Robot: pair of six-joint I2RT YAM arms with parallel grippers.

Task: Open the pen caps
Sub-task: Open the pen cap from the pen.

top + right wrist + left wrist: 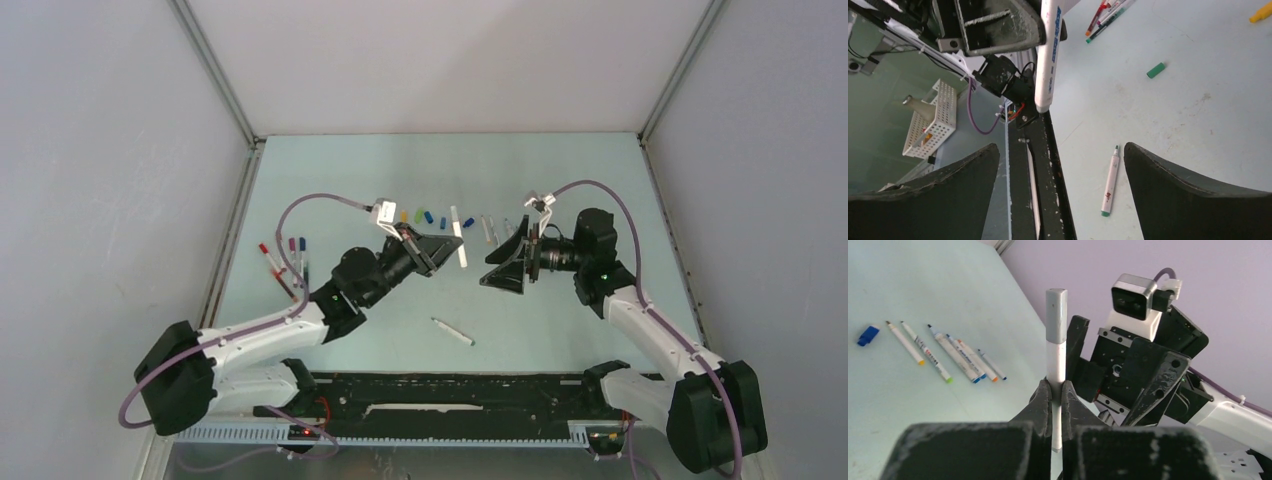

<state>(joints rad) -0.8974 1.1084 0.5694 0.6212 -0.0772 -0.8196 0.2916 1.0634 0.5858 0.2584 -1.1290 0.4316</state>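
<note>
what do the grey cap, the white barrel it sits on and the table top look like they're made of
Grey cap: likely moulded plastic, satin, soft highlight along its edge. White barrel: likely glossy plastic, with printed blue lettering in the right wrist view. Table top: pale green matte sheet, maybe painted board or laminate; scuffs show, no glare.

The left tool (447, 250) grips a white pen (460, 238); the right tool (492, 270) faces it from three o'clock; pen caps (428, 215) lie at twelve o'clock.
</note>
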